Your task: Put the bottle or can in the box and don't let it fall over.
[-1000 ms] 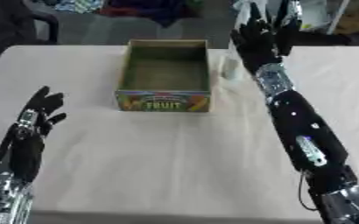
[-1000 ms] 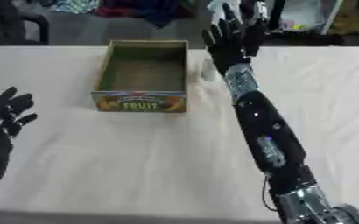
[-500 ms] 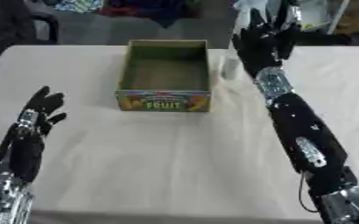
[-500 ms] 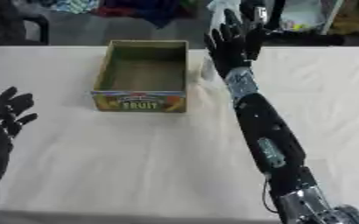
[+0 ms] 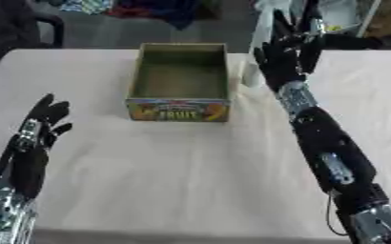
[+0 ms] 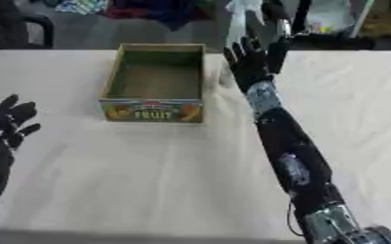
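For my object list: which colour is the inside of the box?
The inside of the box is dull green, clearest in the left eye view.

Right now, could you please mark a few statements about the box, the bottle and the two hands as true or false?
1. The box is empty. True.
2. The small pale bottle lies inside the box. False: it stands on the table, just right of the box.
3. The right hand has straight fingers beside the bottle. True.
4. The left hand grips the box. False: it rests open at the lower left, apart from it.
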